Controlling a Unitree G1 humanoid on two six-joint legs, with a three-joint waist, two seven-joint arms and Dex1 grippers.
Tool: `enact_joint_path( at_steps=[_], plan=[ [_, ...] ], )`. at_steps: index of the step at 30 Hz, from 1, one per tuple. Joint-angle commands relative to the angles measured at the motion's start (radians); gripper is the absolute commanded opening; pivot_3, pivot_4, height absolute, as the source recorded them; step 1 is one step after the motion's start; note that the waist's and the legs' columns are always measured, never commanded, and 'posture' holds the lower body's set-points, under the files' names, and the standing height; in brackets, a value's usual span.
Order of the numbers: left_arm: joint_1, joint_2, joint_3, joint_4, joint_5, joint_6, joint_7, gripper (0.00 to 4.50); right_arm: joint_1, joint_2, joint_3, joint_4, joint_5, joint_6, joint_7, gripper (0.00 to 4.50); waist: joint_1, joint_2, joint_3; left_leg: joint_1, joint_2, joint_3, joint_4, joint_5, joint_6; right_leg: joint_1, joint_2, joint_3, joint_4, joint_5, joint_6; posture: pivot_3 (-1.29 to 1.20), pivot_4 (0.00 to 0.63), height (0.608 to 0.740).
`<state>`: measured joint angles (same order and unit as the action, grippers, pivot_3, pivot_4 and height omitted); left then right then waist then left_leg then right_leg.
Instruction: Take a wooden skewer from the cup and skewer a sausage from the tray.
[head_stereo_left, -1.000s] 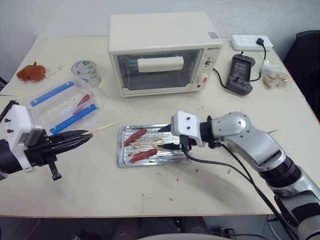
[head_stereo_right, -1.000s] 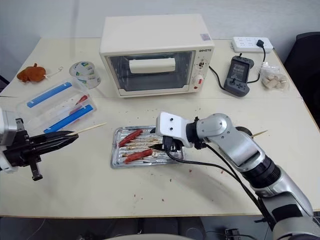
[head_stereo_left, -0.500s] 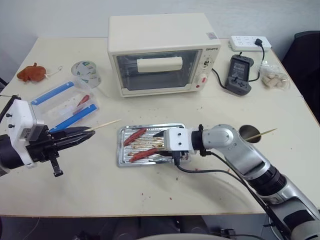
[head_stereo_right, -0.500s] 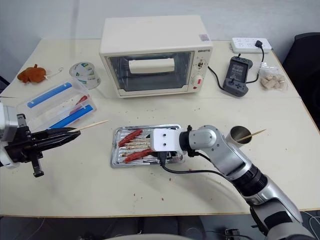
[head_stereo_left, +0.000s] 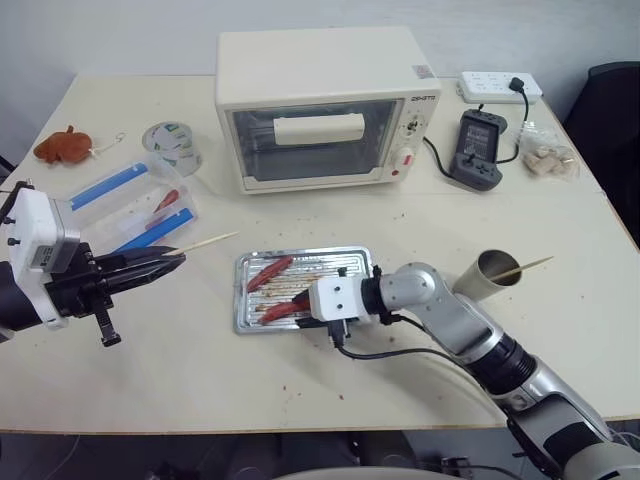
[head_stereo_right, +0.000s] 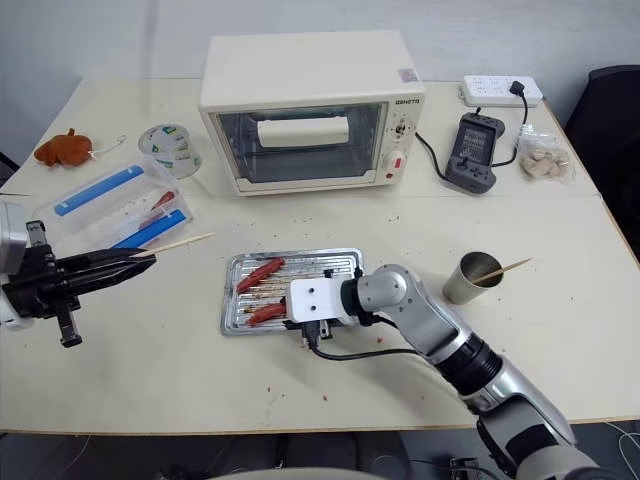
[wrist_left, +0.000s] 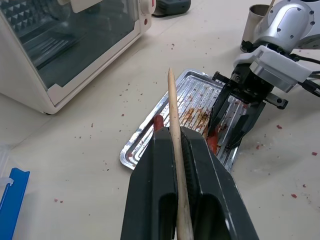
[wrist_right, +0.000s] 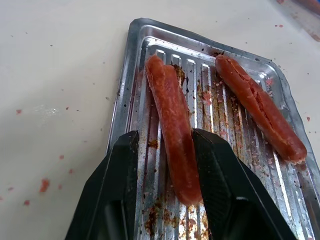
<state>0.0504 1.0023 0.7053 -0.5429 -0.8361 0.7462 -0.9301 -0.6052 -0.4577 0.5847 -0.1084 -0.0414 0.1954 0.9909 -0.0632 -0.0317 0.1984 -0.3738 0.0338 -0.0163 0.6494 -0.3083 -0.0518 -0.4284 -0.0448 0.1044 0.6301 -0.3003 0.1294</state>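
**Right gripper straddles a sausage while the left holds a skewer ready**

On a pale table, a shiny tray (head_stereo_left: 345, 262) with greasy ridges lies in front of a cream toaster oven (head_stereo_left: 325, 105). Two reddish-brown sausages lie in the tray's left half. The right gripper (wrist_right: 167, 150) has its two black fingers set apart on either side of the nearer sausage (wrist_right: 172, 125), down at the tray floor; the wrist view cannot settle whether the pads are pressing the sausage yet. The other sausage (wrist_right: 260, 115) lies just beside it, not touching.

Well to the left of the tray, the left gripper (head_stereo_left: 160, 267) is clamped tight on a wooden skewer (wrist_left: 175, 150), its tip pointing toward the tray. The cup (head_stereo_left: 490, 270) stands to the right of the tray with another stick leaning out of it.

Several things could go wrong from here. The sausage looks smooth and greasy, so a squeeze could make it slip out or roll across the ridges. A hard squeeze could split it. The light tray may slide or lift with the fingers. The thin skewer could pivot in the left grip or glance off the sausage's curved side and strike the right fingers.
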Motion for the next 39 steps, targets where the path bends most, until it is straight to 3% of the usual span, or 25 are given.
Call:
enact_joint_path(
  at_steps=[1, 12, 25, 39],
  plan=[
    [-0.016, 0.019, 0.027, -0.008, -0.016, 0.001, 0.004, 0.0, 0.007, 0.018, -0.008, -0.006, -0.007, -0.018, 0.005, 1.67, 0.0, 0.0, 0.0, 0.0, 0.0, 0.0, 0.0, 0.0, 0.0, 0.0, 0.0, 0.0, 0.0, 0.0, 0.0, 0.0, 0.15, 0.74],
    [-0.049, 0.014, 0.001, 0.002, -0.009, -0.001, 0.014, 0.0, -0.029, 0.055, -0.031, 0.052, -0.005, -0.003, 0.026, 1.67, -0.004, 0.0, 0.0, 0.002, 0.0, 0.0, 0.001, 0.0, -0.001, 0.0, 0.0, 0.0, 0.004, 0.0, 0.0, 0.0, 0.15, 0.74],
    [-0.056, 0.008, -0.018, 0.008, -0.007, -0.009, 0.017, 0.0, -0.013, 0.026, -0.092, -0.073, 0.022, 0.069, 0.048, 1.67, -0.022, 0.0, 0.0, 0.002, 0.0, 0.0, 0.002, 0.001, -0.001, 0.0, 0.0, 0.0, 0.007, 0.0, 0.0, 0.0, 0.15, 0.74],
    [-0.101, 0.016, -0.054, 0.031, -0.001, -0.014, 0.011, 0.0, -0.014, 0.055, -0.065, -0.031, 0.011, 0.106, 0.059, 1.67, -0.022, 0.0, 0.0, 0.003, -0.001, -0.001, 0.002, 0.001, -0.001, 0.0, 0.0, 0.0, 0.008, 0.0, 0.0, 0.0, 0.15, 0.74]
  ],
)
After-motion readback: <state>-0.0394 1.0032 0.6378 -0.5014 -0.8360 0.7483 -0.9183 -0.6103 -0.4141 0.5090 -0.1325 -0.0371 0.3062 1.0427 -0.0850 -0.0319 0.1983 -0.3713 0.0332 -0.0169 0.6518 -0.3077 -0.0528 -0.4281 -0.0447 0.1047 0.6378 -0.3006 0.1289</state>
